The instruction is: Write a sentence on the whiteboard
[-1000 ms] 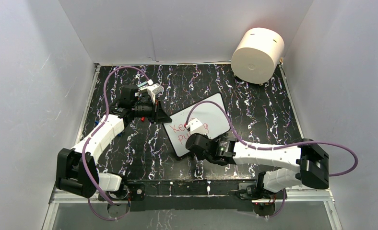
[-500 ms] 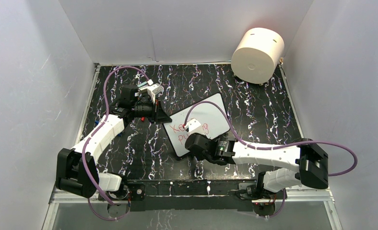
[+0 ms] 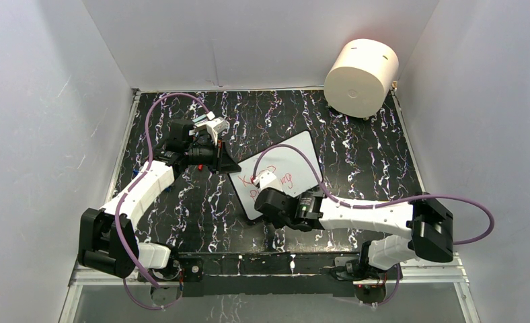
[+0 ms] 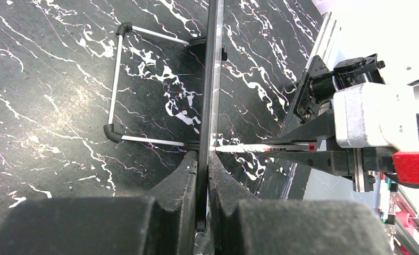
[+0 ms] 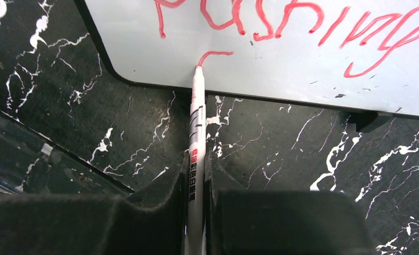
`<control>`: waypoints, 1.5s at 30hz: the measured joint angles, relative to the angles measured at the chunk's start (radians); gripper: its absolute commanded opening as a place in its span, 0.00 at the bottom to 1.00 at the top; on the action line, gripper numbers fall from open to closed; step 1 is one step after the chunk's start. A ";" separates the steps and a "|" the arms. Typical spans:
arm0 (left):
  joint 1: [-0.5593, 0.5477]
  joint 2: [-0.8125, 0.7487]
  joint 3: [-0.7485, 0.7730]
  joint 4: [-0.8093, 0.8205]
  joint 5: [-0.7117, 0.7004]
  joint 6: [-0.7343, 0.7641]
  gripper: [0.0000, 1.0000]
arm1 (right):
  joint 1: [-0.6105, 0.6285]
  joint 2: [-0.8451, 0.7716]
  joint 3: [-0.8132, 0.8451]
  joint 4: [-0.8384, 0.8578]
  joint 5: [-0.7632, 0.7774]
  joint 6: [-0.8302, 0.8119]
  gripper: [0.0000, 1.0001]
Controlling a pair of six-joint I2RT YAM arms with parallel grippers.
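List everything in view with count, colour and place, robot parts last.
flat black-rimmed whiteboard: one, white, table centre
handwritten marker words: red, on the whiteboard
slim plastic marker pen: one, white with red tip, touching the whiteboard
squat cylinder: one, cream, far right corner
marbled table: one, black with white veins
plain walls: three, white, around the table
cables: two, purple, one per arm
arms: two, white and black, near edge
left tool: black, clamped on the whiteboard's rim
right tool: black, shut on the marker pen
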 measured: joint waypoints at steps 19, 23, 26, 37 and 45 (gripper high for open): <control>0.000 0.000 0.000 0.000 0.000 0.000 0.00 | 0.032 0.052 0.017 -0.029 -0.038 -0.001 0.00; 0.000 0.000 0.000 0.000 0.000 -0.001 0.00 | 0.032 0.025 0.014 -0.013 -0.030 0.000 0.00; 0.000 0.000 0.000 0.000 0.000 -0.001 0.00 | 0.032 -0.020 0.012 0.001 -0.011 0.000 0.00; 0.000 0.000 0.000 0.000 0.000 -0.001 0.00 | 0.032 -0.036 0.012 0.005 0.023 0.001 0.00; 0.000 0.000 0.000 0.000 0.000 -0.001 0.00 | 0.032 -0.009 0.012 0.000 0.022 0.000 0.00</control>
